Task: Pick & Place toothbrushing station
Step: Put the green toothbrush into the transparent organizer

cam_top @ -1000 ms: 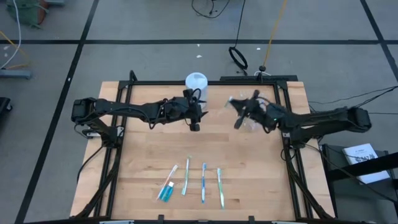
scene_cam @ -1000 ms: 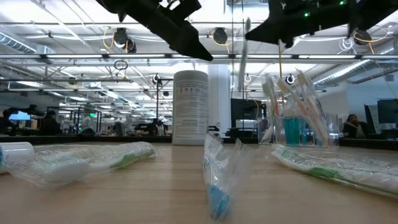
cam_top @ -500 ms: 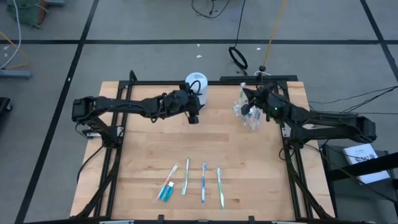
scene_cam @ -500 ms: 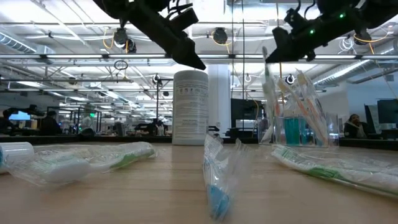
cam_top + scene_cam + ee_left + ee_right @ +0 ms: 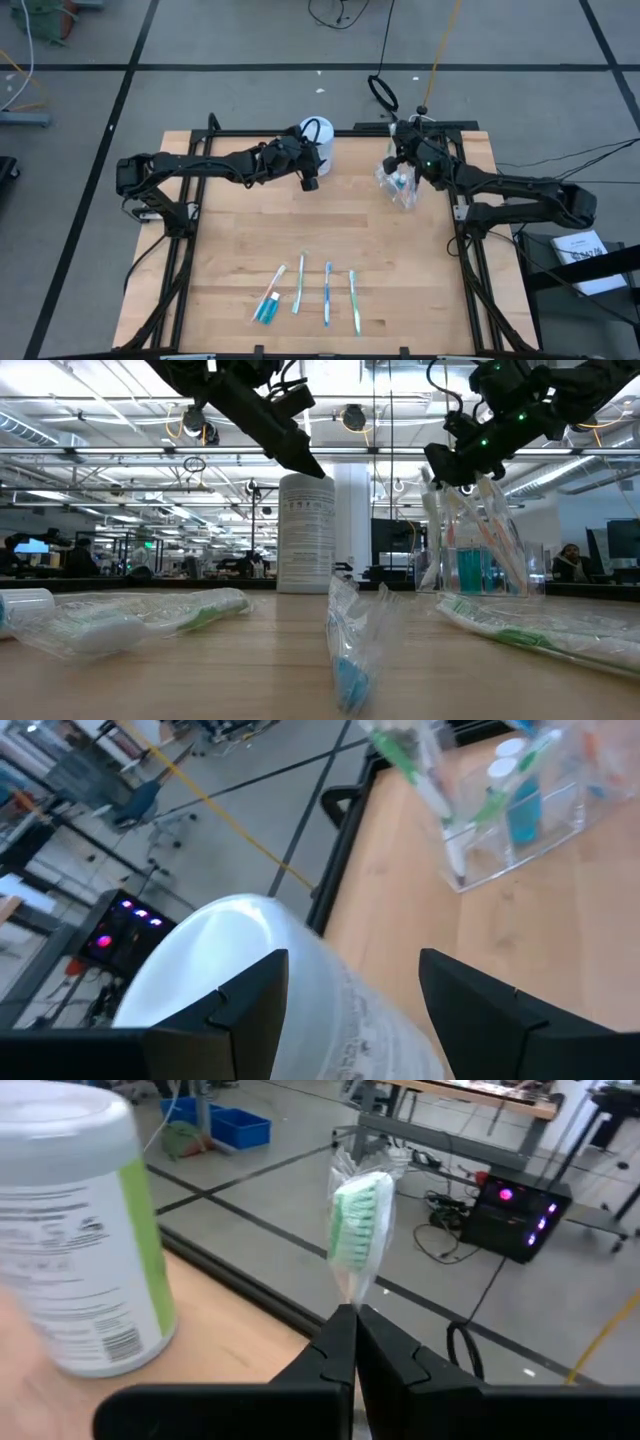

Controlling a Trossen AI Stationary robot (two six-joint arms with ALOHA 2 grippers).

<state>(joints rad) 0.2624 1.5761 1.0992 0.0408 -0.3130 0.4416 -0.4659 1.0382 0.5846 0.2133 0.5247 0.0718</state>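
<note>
Right wrist view: wrapped, green-bristled toothbrush [image 5: 357,1220] stands upright.

Clear cup [image 5: 398,186], upper right of high view, holds wrapped toothbrushes and teal tubes upright. Four toothbrushes [image 5: 326,294] and one teal tube [image 5: 266,309] lie flat, lower centre.

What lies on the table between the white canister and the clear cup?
Nothing: in the high view, only bare wood separates the white canister from the clear cup; the left hand hovers beside the canister.
</note>
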